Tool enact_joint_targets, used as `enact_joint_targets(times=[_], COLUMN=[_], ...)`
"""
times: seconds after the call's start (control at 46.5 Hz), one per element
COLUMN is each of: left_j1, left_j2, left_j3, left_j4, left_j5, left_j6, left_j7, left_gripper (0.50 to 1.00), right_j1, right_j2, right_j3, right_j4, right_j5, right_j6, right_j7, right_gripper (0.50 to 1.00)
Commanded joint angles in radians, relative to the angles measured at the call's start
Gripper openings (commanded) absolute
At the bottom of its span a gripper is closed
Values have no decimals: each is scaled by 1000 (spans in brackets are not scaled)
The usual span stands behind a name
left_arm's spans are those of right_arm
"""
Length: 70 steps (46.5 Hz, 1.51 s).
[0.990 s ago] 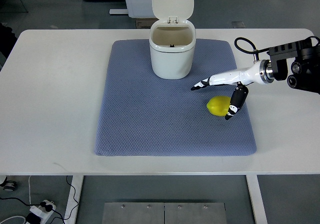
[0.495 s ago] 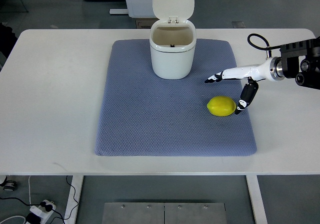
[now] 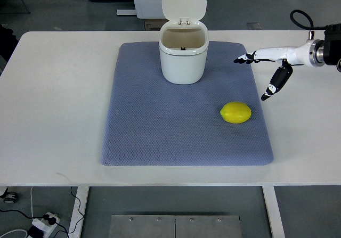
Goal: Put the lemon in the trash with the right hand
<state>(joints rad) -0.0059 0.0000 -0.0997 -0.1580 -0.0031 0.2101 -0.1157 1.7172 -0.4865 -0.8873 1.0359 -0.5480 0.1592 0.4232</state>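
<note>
A yellow lemon [image 3: 236, 113] lies on the blue-grey mat [image 3: 160, 121], toward its right side. The white trash bin [image 3: 183, 54] stands at the mat's far middle with its lid flipped up and its inside showing. My right hand [image 3: 254, 76] hangs open over the mat's right edge, up and to the right of the lemon, apart from it. Its fingers [image 3: 245, 59] point left and the thumb [image 3: 277, 83] angles down. It holds nothing. The left arm does not show.
The mat lies on a white table [image 3: 53, 99]. A black cable [image 3: 298, 17] loops above my right forearm at the picture's right edge. Floor and white furniture show beyond the table's far edge.
My right hand has drawn back from the lemon, moving right and away toward the table's far right. The lemon stays on the mat, unheld.
</note>
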Motion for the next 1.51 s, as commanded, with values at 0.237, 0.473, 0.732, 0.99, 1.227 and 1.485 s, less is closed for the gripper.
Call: enact_joint_targets(times=[0.237, 0.473, 0.732, 0.99, 1.227, 1.485], left_j1=[0, 0, 0, 0, 0, 0], left_j2=[0, 0, 0, 0, 0, 0], left_j3=[0, 0, 0, 0, 0, 0], left_j4=[0, -2, 0, -2, 0, 0], left_j5=[0, 0, 0, 0, 0, 0], left_j6=[0, 0, 0, 0, 0, 0], left_j7=[-1, -1, -1, -1, -1, -1], left_gripper=[1000, 1000, 1000, 1000, 1000, 1000], right_j1=[36, 84, 74, 73, 78, 51], right_j2=[3, 6, 45, 97, 121, 143], right_j3=[-53, -99, -102, -102, -102, -102], right_j4=[56, 165, 182, 197, 245, 247], right_j5=[100, 100, 108, 181, 191, 197], right_j6=[52, 39, -52, -83, -113, -156], right_j7=[-14, -78, -141, -173, -175, -187], right_gripper=[1000, 998, 912, 912, 914, 910])
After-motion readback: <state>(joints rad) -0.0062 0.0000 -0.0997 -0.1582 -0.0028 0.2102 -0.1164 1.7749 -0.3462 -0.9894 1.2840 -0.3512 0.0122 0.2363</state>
